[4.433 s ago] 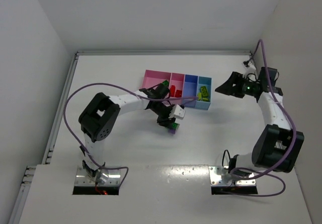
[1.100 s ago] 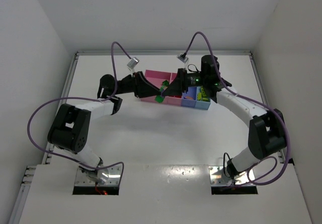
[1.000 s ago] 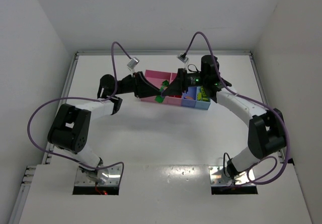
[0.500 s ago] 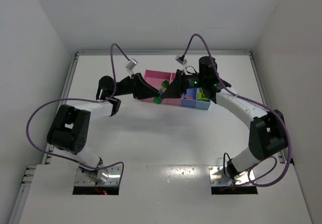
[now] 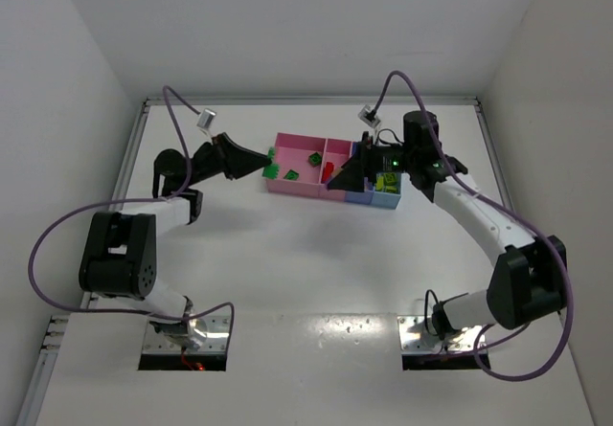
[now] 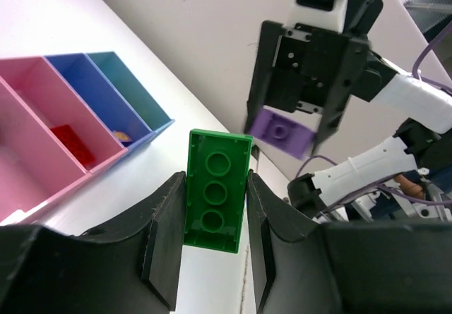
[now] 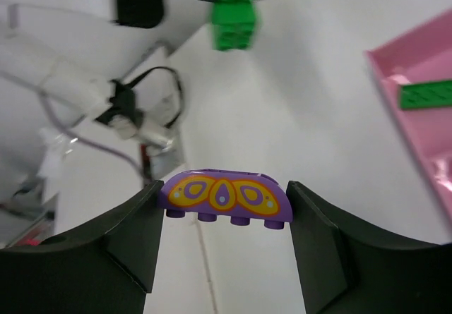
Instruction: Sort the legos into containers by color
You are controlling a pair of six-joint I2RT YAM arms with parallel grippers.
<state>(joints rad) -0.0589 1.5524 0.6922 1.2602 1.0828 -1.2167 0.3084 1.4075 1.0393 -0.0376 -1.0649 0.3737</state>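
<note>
Firmly, left gripper [image 6: 215,212] clamps a green lego [image 6: 216,183]

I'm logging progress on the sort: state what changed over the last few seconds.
The two grippers had met over the containers. They have since pulled apart. The left gripper swung back to the left gripping the green brick, and the right gripper drew back to the right gripping the purple brick. The containers stayed put.
</note>
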